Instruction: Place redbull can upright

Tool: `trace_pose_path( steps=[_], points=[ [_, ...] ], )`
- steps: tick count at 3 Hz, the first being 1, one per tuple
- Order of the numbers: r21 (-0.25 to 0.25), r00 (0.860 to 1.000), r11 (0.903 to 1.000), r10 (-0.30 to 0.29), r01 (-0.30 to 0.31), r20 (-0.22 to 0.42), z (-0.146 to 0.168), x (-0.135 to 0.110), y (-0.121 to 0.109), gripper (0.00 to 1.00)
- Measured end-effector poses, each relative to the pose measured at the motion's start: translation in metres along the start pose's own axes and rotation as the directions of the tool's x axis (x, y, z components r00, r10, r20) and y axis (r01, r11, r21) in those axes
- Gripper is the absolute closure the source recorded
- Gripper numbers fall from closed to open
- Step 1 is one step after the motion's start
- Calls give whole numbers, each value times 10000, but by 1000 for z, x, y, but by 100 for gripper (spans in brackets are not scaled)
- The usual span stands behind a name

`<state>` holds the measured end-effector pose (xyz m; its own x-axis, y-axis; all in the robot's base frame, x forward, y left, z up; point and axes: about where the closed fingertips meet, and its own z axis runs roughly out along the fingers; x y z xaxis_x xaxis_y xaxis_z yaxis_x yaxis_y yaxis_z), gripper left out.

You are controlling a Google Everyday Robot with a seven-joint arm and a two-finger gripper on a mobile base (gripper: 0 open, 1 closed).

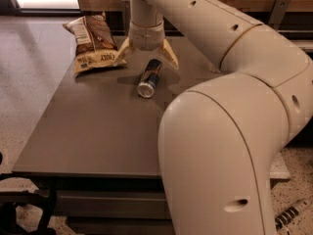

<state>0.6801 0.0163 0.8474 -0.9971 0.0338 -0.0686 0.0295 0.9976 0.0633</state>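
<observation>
The tan fingers (167, 54) of the cream two-finger gripper (145, 60) are spread wide apart, pinching nothing, pointing down just above the flat grey table (88, 131). The slim dark blue and silver redbull can (149, 78) lies on its side below them, silver end toward the camera, its label unreadable. A crinkled brown and cream snack bag (93, 43) lies near the far left corner, its dark lettering too unclear to read

Unreadable lettering on the snack bag (93, 43), beside the hand (146, 60) above the redbull can (149, 78).
</observation>
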Motion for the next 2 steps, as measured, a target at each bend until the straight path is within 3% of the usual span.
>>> trace_pose_path(
  steps=[1, 2],
  points=[
    [102, 9985, 9986, 513, -511, -211, 9, 1, -10, 0],
    [281, 9969, 9969, 738, -731, -254, 13, 2, -15, 16]
  ],
)
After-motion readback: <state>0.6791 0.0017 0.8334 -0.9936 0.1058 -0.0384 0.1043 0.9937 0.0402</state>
